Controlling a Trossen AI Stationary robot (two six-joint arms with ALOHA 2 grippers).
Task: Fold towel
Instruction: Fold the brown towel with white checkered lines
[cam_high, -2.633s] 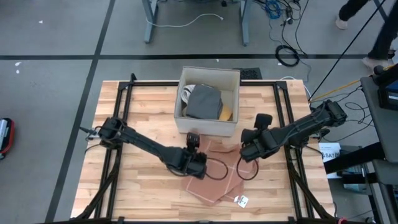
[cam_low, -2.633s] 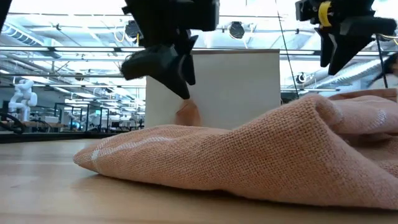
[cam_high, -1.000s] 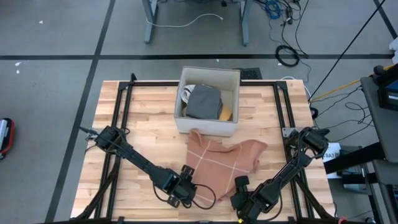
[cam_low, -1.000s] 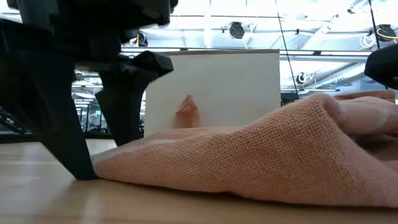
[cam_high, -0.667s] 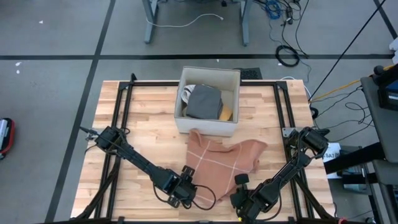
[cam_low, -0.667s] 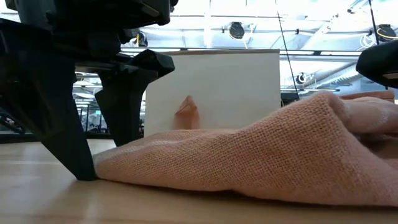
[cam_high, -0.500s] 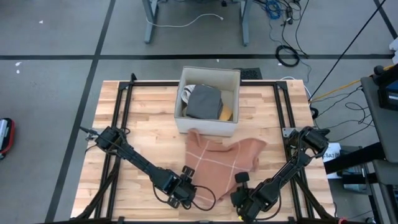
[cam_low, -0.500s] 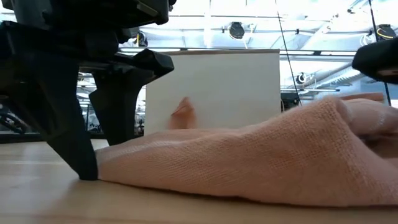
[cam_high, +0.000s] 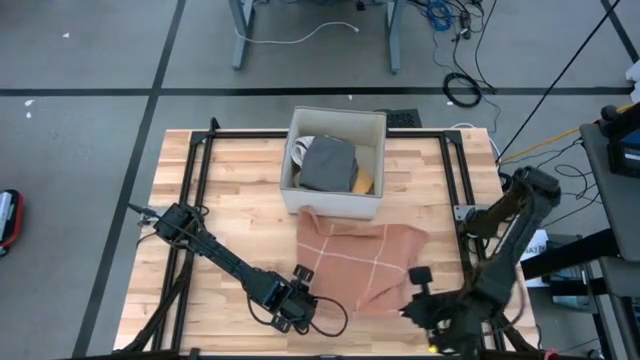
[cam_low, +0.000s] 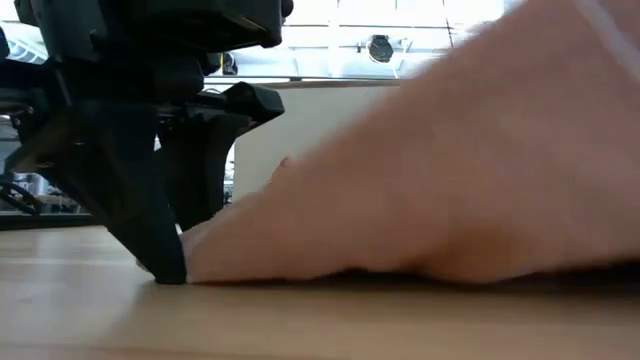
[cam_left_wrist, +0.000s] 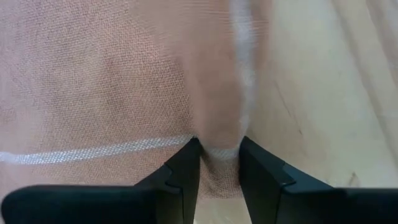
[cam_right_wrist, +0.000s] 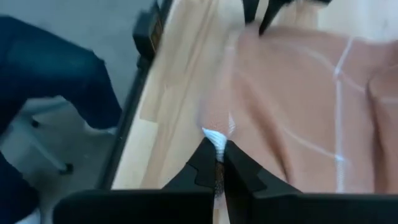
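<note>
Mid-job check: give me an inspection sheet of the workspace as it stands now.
Surface: wooden table, black frame rails along its sides.
Job's things: pink towel spread below the box, not yet folded.
Clutter: white box holding grey and yellow items.
Grippers: left gripper at the towel's near left corner, fabric between its fingers; right gripper shut on the towel's near right corner.
Cables: a loop by the left gripper; more on the floor beyond the table.
Surroundings: grey floor, equipment at right; a person's leg in the right wrist view.

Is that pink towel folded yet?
No. The towel lies mostly spread on the table, edges rumpled, each hand pinching a near corner.
</note>
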